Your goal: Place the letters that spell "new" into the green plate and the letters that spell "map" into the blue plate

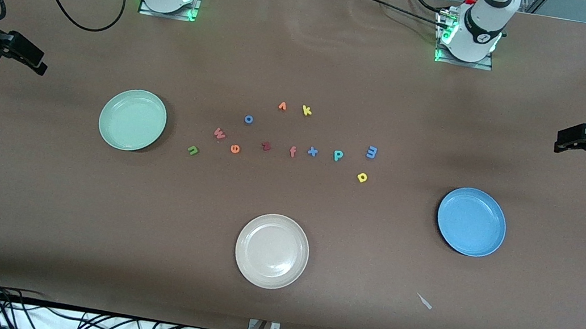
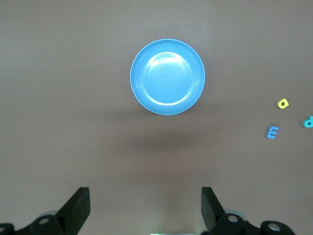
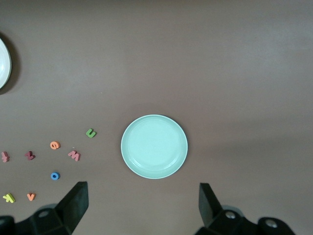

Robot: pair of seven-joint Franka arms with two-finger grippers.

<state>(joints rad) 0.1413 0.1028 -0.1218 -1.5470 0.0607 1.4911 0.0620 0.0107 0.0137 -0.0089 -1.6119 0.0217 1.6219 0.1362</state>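
Presently, with right gripper (image 3: 142, 208) spread over the surface by the green plate (image 1: 132, 119), the light, squashy foam n (image 1: 193, 150), e (image 1: 235, 149), w (image 1: 220, 133), p (image 1: 338, 155), m (image 1: 371, 152) and a (image 1: 362, 178) lie mid-surface wanting edge pinches, toward the blue plate (image 1: 471, 222) and spread left gripper (image 2: 145, 208), whose wrist view misses "new".

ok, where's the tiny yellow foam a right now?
The tiny yellow foam a lies on the table, toward the left arm's end of the letter row, just nearer the front camera than the periwinkle foam m.
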